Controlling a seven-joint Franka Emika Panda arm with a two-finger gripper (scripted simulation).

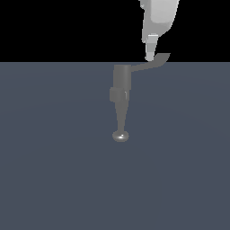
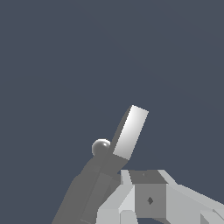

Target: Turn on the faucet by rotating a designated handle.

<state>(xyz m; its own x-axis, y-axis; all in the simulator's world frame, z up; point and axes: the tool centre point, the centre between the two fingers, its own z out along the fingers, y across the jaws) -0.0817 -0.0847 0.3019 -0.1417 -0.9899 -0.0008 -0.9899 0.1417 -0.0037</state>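
Gripper (image 2: 131, 209) housing is filling the near corner of the wrist view, so that's what we're looking past. Whether the fingers are standing wide or narrow, we honestly can't tell; only one fingertip (image 1: 150, 55) is showing in the exterior view, and the wrist view is showing mostly housing.

Going big to small: the floor (image 1: 54, 170) is sitting under everything. Next, the faucet (image 1: 121, 90) is standing below the fingertip and off toward the exterior view's left, its knob-ended spout (image 1: 120, 136) pointing away from the fingers. Smallest, the handle (image 1: 155, 62) is reaching out from the body's top, and its paddle tip is sitting right at the fingertip, apparently touching.

What we're worrying about: contact is sitting way out at the thin tip, so a push could be sliding the finger off the edge instead of rotating the lever. Also, pressing down rather than sideways might just be jamming it.
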